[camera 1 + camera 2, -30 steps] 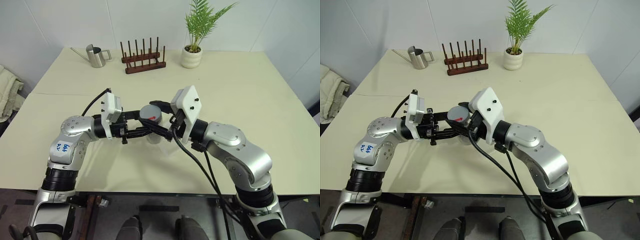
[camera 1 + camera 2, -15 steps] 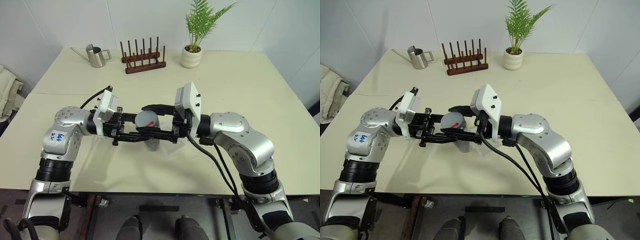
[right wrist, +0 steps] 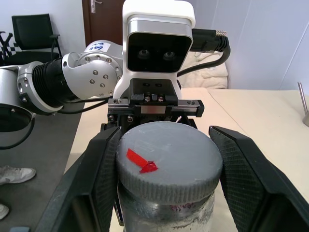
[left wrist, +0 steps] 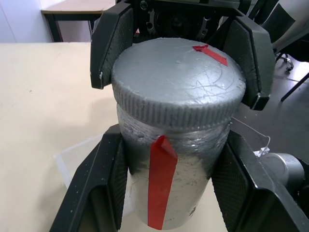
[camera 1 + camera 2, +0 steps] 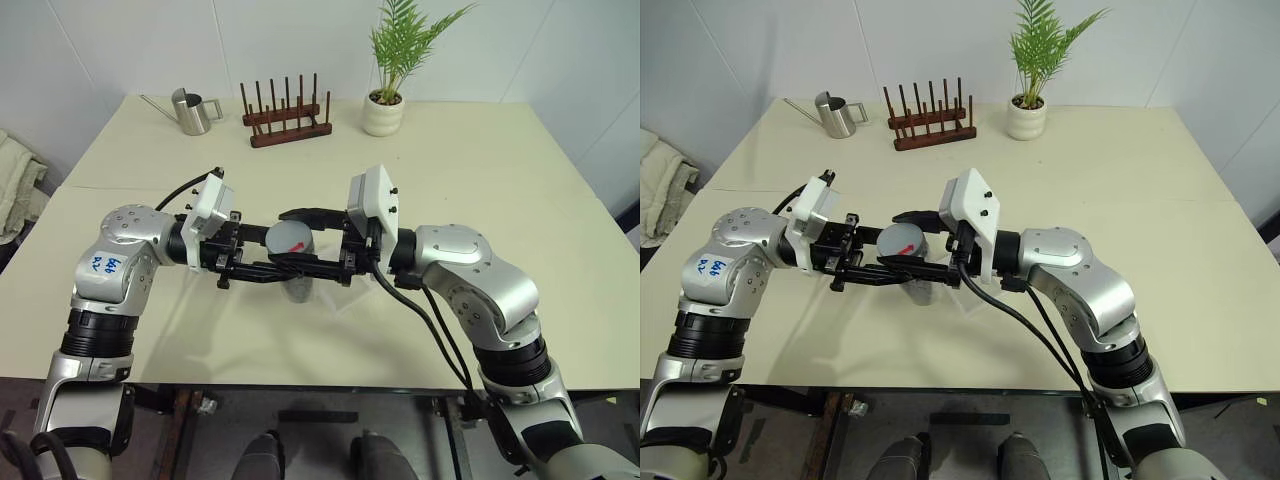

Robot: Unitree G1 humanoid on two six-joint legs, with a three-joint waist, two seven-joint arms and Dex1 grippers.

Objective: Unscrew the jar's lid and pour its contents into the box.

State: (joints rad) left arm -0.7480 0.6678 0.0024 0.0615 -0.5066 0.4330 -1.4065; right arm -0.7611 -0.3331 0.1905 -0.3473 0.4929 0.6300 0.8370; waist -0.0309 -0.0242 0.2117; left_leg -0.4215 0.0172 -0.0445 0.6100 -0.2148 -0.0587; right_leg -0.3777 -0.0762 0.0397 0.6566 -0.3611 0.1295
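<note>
With both wrists swung level since a second ago, the left hand [image 5: 262, 268] pinches the jar [image 4: 169, 193] above the bench [image 5: 480, 160] centre while the right hand [image 3: 164, 169] clamps its lid [image 3: 169, 157] from 3 o'clock, apparently mid-unscrewing.

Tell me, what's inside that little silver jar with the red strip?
That cannot be seen. The small silvery-grey jar is opaque, and its round grey ridged lid with a red mark still sits on top, covering the opening, so any contents stay hidden.

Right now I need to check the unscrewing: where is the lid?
The lid sits on the jar near the table's front middle, between the left gripper and right gripper.
</note>
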